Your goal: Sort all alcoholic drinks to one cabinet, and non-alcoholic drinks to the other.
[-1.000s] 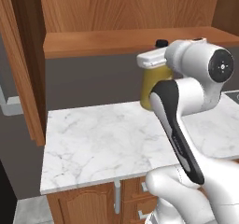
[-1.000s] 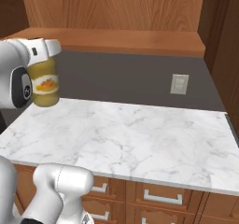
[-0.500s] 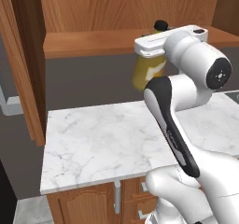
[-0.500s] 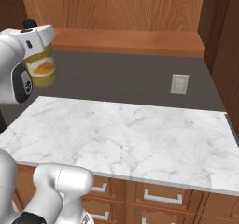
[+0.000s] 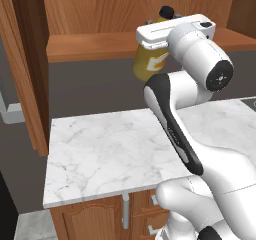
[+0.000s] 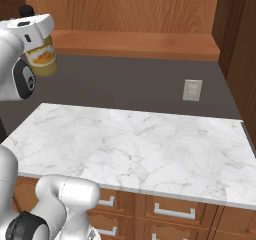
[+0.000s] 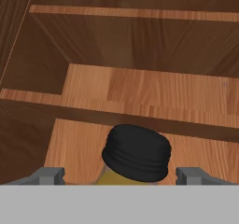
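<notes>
Gripper (image 7: 120, 174) clamped wide on orange-yellow bottle (image 5: 148, 64), label half hidden, at cabinet shelf (image 5: 90, 46)

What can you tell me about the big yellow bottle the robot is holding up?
The orange-yellow juice bottle is big and rounded, with a black ribbed cap and a white label with an orange fruit picture. It looks like see-through plastic full of juice. It is held tilted in the air, high above the marble counter, level with the front edge of the wooden cabinet shelf. The gripper holds it just under the cap, one finger on each side.
</notes>
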